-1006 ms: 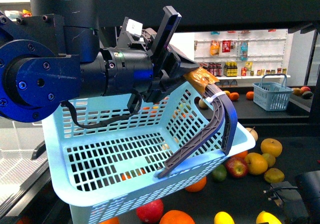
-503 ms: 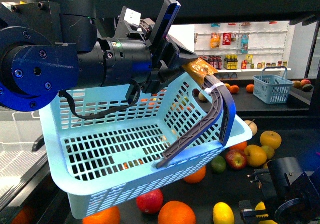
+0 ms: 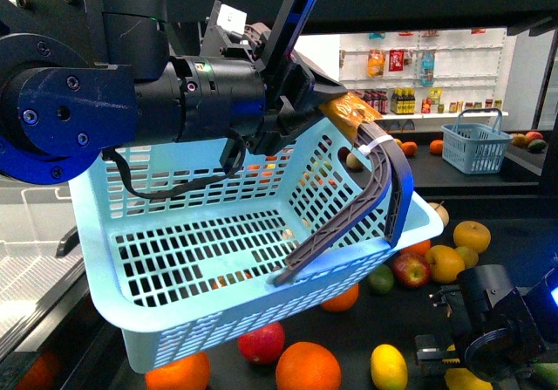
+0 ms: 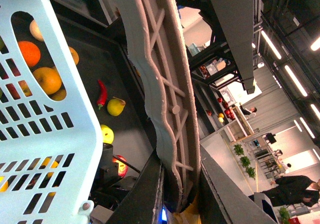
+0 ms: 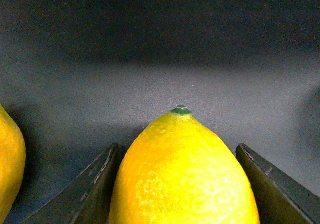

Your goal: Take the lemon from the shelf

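Right gripper sits low over the shelf, jaws spread either side of the lemon, not squeezing yet I think. Closing and lifting remain. Left gripper clamps the basket handle.

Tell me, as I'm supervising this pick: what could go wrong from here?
The right end effector brackets the oval yellow lemon short of its tapered tip; closing could squeeze it out.
A second yellow fruit lies close beside and may get nudged.
The tilted light blue plastic basket hides much of the front view.
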Controlling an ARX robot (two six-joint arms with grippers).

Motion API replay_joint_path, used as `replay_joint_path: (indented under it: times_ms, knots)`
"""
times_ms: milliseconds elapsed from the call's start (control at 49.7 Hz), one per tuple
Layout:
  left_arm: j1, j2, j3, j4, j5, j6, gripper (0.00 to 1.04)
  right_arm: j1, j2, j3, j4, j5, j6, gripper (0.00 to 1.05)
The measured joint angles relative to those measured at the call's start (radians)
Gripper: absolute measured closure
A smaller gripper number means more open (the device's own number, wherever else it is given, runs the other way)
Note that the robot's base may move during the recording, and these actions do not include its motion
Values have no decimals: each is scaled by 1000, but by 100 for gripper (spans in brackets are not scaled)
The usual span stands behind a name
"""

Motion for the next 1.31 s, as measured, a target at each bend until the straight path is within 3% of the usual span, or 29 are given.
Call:
replay_joint_path:
  times_ms: [423, 724, 1046, 1308]
  knots:
    - [0, 0, 0, 0, 0, 0, 92, -70, -151, -173, 64, -13, -1, 42]
    - [0, 0, 0, 0, 0, 0, 92, -114, -476, -264, 88, -114, 24, 42]
    - [0, 0, 0, 0, -1, 0, 92, -39, -698, -244, 23, -229, 127, 42]
    - [0, 0, 0, 0, 0, 0, 92, 52, -736, -207, -16, -249, 198, 42]
